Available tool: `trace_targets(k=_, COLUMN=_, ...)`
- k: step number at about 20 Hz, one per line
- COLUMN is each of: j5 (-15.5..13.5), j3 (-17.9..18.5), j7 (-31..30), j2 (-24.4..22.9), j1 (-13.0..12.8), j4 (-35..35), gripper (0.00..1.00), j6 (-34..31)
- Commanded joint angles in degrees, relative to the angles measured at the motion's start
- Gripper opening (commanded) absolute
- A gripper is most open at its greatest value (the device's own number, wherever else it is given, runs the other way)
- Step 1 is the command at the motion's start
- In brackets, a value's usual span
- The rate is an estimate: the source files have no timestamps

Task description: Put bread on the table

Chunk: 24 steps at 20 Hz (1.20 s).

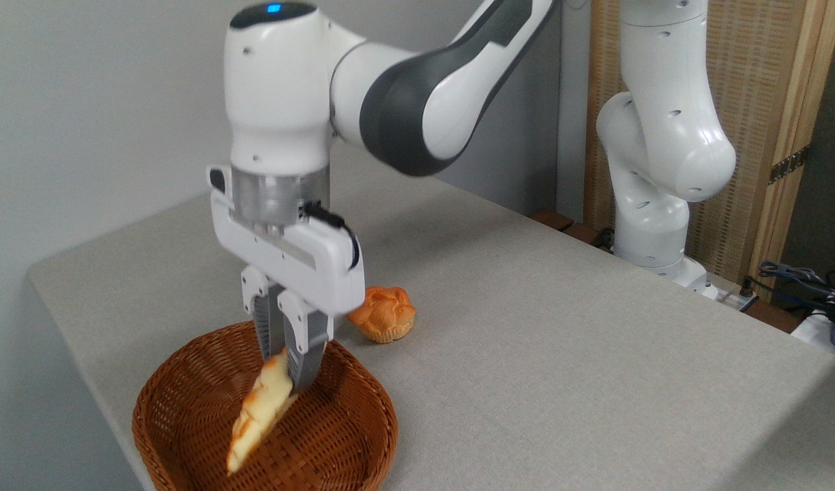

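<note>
Nearest: basket (185, 409) at the front-left table corner, bread (260, 409) inside it, tilted steeply, low tip down near the basket floor, top end up between the fingers. Can't tell if the low tip touches the weave.

Gripper (288, 372) pinching the bread at its upper end, jaws close together on it. Grip is at one end only, so the loaf hangs off-centre.

Risks, my read:
- End grip on a long loaf: it could pivot or slip out on lift, dropping into the basket.
- Low tip could catch the basket rim on the way out and drag the basket, which sits close to the table edge.
- Soft-looking crust, too much squeeze may crush or tear it.

Just behind the basket: bun (383, 314) on the cloth, near the gripper body. It sits beside the shortest way out, so placing there could knock it.

Table (561, 354): grey-beige cloth, flat, open area to the right and rear.

Far: arm base (653, 225) at the rear edge, plain wall (83, 102) left, wicker screen (752, 82) behind, cables (799, 279) at far right.
</note>
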Motion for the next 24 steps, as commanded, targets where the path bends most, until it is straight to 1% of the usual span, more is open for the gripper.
trace_targets(k=1, j5=0.2, j3=0.0, j7=-0.5, j2=-3.9, j1=-0.1, j4=-0.8, gripper=0.37, j6=-2.3)
trace_targets(k=3, j5=0.3, j3=0.2, j7=0.1, j2=-5.1, j1=-0.1, j4=-0.8, gripper=0.37, j6=-4.7)
trace_targets(k=6, j5=0.3, j3=0.4, j7=2.6, j2=-7.3, j1=0.1, j4=-0.8, gripper=0.37, j6=-10.9)
trace_targets(k=11, j5=0.3, j3=0.7, j7=5.5, j2=-8.9, j1=0.3, j4=-0.9, gripper=0.37, j6=-18.2)
trace_targets(k=17, j5=0.4, j3=0.8, j7=9.7, j2=-9.6, j1=0.4, j4=-1.5, gripper=0.37, j6=-24.4)
trace_targets(k=20, j5=0.5, j3=0.9, j7=10.6, j2=-9.6, j1=0.5, j4=-1.6, gripper=0.37, j6=-26.1)
trace_targets(k=22, j5=0.5, j3=1.7, j7=10.6, j2=-9.6, j1=0.5, j4=-2.1, gripper=0.41, j6=-26.9)
trace_targets(k=24, j5=0.5, j3=1.8, j7=10.7, j2=-9.6, j1=0.5, j4=-2.8, gripper=0.42, j6=-27.1)
